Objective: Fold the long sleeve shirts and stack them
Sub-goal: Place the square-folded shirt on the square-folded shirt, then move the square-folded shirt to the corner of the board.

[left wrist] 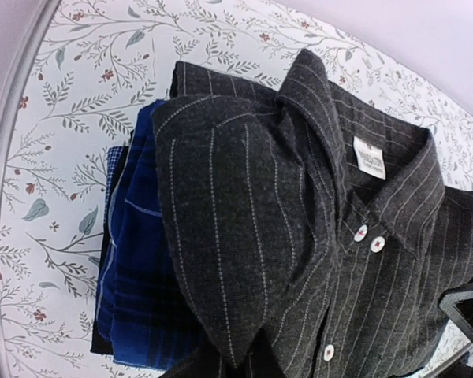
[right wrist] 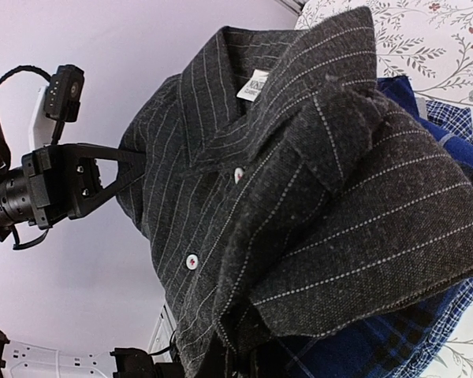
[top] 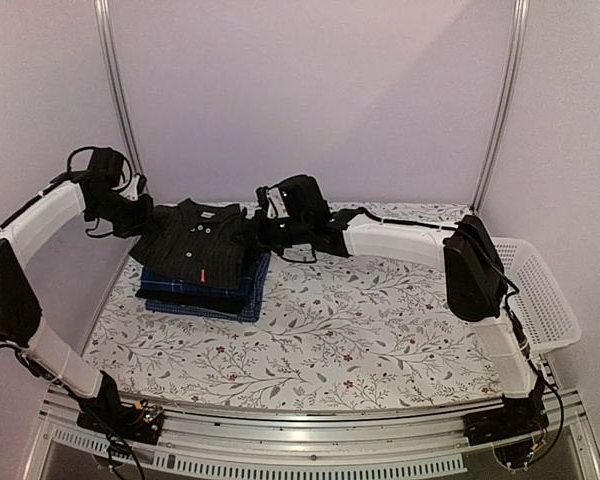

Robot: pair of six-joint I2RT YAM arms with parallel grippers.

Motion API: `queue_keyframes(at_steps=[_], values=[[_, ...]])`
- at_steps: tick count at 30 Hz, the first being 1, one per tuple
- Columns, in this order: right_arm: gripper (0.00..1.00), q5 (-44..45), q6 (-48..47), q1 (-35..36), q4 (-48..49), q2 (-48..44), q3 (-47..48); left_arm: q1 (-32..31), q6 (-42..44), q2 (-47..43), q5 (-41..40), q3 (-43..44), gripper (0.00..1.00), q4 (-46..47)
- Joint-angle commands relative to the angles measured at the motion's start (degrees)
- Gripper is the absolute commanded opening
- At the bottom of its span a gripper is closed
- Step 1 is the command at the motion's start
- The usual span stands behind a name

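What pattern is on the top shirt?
The top shirt: black with pale pinstripes; left wrist view shows it best.

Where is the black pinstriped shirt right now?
Top view: the pinstriped shirt lies rear left on the table, atop the blue plaid shirt, with the left gripper and right gripper at its two sides.

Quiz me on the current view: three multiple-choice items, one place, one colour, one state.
1. The black pinstripe shirt is: A at the table's left rear; B by the arm bases; C at the table's right edge.
2. Directly beneath it lies: A a red shirt; B a blue plaid shirt; C a white shirt.
3. The left gripper and right gripper are: A both open; B one open; C both shut on its sides.
Key: 1 A, top view shows it there; 2 B, blue plaid peeks out below; 3 C, each pinches a side fold.
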Motion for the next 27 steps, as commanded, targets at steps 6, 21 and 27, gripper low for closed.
queue_keyframes(at_steps=[6, 21, 27], values=[[0.12, -0.9, -0.5, -1.8, 1.8, 1.6, -5.1, 3.1, -0.3, 6.9, 0.1, -7.7, 0.0, 7.0], [0.65, 2.8, -6.7, -3.6, -3.1, -10.1, -13.3, 2.8, -4.1, 3.5, -8.4, -3.0, 0.56, 5.1], [0.99, 8.8, -11.0, -3.8, -4.6, -18.4, -19.5, -6.2, -6.6, -0.9, -10.3, -1.6, 0.71, 4.2]])
